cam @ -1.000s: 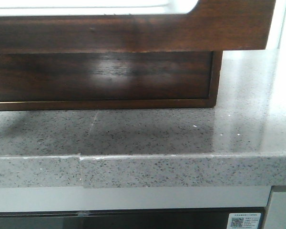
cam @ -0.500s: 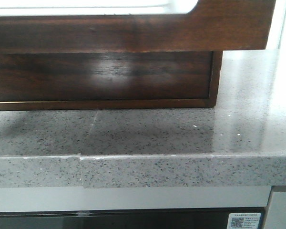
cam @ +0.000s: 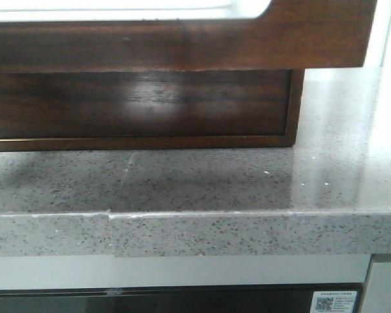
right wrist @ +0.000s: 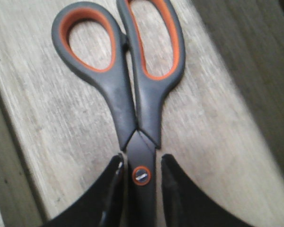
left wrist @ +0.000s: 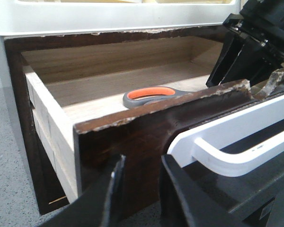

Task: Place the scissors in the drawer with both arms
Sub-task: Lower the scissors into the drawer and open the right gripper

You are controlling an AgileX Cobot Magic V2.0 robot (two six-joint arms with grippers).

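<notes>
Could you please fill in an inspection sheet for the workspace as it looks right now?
Surface: grey speckled stone counter with a seam in its front edge.
Job's things: the scissors are closed, over the pale wood floor of the open drawer; one orange-lined loop shows above the chipped drawer front.
Clutter: nothing seen.
Grippers: the left gripper is in front of the drawer front's outer face, with nothing between its fingers; the right gripper sits around the scissors' blades at the pivot screw, contact unclear.
Cables: nothing seen.
Surroundings: a white handle beside the drawer front, and a QR label below the counter.
</notes>
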